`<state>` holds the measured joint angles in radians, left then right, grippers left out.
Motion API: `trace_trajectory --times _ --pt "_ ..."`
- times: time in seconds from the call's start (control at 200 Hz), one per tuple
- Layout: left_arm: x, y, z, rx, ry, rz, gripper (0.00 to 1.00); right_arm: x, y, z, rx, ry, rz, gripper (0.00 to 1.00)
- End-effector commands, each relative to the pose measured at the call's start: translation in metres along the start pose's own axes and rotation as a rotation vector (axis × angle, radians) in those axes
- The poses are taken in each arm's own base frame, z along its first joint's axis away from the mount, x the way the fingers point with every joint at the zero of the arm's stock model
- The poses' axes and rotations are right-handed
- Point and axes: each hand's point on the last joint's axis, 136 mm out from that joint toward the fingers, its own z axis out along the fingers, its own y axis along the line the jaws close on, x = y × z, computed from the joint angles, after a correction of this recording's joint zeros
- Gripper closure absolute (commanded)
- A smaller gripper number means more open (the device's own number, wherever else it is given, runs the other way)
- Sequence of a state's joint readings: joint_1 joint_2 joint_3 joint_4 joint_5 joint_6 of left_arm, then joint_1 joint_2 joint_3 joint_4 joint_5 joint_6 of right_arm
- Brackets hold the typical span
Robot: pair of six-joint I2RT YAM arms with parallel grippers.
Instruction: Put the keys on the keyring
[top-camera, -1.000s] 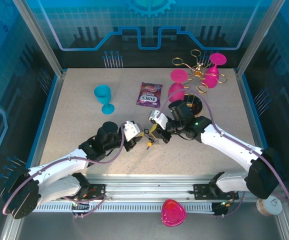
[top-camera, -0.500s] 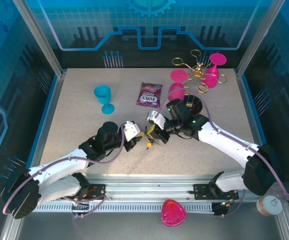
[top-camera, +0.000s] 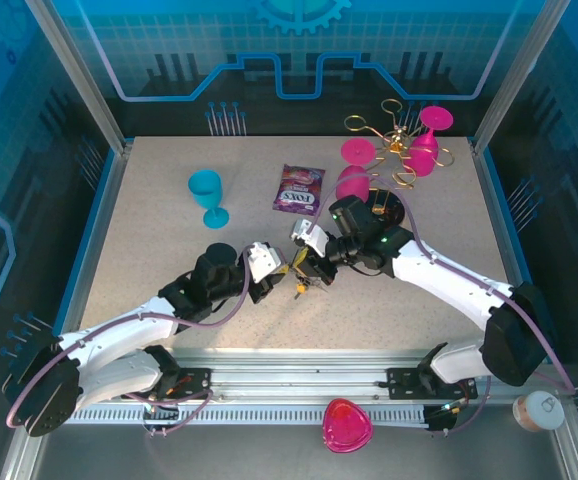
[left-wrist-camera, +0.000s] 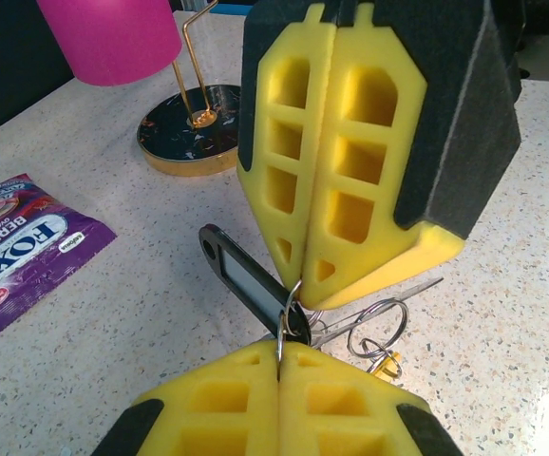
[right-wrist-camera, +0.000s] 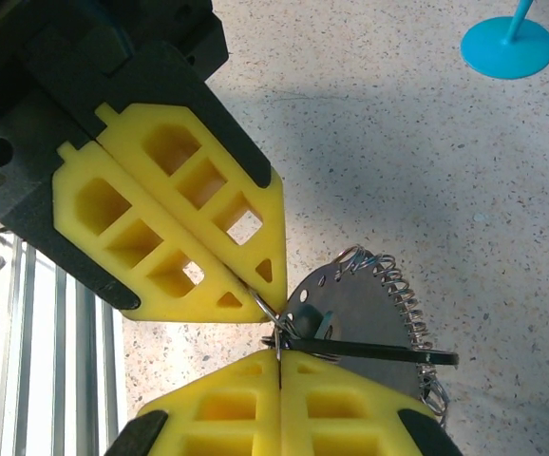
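- Since a second earlier the right arm had swung a little left and away from the bases, so the right hand [top-camera: 306, 268] sat nearer the left hand [top-camera: 283, 271]; the left arm looked unchanged.
- The hands met tip to tip near the middle of the worktop [top-camera: 139, 250], toward its near edge.
- Left hand: fingers pressed together, tips pinching the thin wire of the keyring [right-wrist-camera: 403, 294], seen close in the left wrist view [left-wrist-camera: 280, 353].
- Right hand: fingers also together, tips on the same wire just beside the left hand's tip [right-wrist-camera: 278, 353].
- In the right wrist view the keyring ran from the pinch out to the right, with its coiled stretch along the far side.
- The keys [top-camera: 297, 284] hung bunched just below the two tips; a black tag [left-wrist-camera: 241, 271] stuck out to the left, and a yellow tab [left-wrist-camera: 388, 365] hung by small rings.
- Whether any key was threaded on the keyring could not be told.
- The candy bag [top-camera: 300, 189] lay flat beyond the hands.
- The blue goblet [top-camera: 207, 192] stood upright at far left.
- The pink goblets [top-camera: 421, 150] hung on the gold rack [top-camera: 397, 140] at far right, its dark base [left-wrist-camera: 191, 142] near the right hand.
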<state>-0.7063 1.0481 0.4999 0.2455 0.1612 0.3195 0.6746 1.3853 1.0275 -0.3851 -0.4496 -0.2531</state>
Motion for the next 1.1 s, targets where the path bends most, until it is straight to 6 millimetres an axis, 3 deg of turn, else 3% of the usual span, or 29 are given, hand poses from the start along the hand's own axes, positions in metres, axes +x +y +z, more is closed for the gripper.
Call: trace_trajectory --times 0.0,0.46,0.825,1.096 --pt "-0.012 -0.006 0.0 0.035 -0.044 0.038 1.0 -0.016 -0.002 0.0 0.001 -0.031 0.019 1.0" --pt "-0.01 -0.005 0.001 -0.021 -0.041 0.169 1.0 -0.004 -0.024 0.003 0.026 0.029 0.211 1.0" --pt "-0.009 -0.01 0.002 -0.011 -0.045 0.217 1.0 -0.017 -0.025 0.002 -0.015 -0.011 0.286 1.0" --pt "-0.011 -0.006 0.001 -0.045 -0.061 0.235 1.0 0.003 -0.025 0.004 -0.027 0.061 0.31 1.0"
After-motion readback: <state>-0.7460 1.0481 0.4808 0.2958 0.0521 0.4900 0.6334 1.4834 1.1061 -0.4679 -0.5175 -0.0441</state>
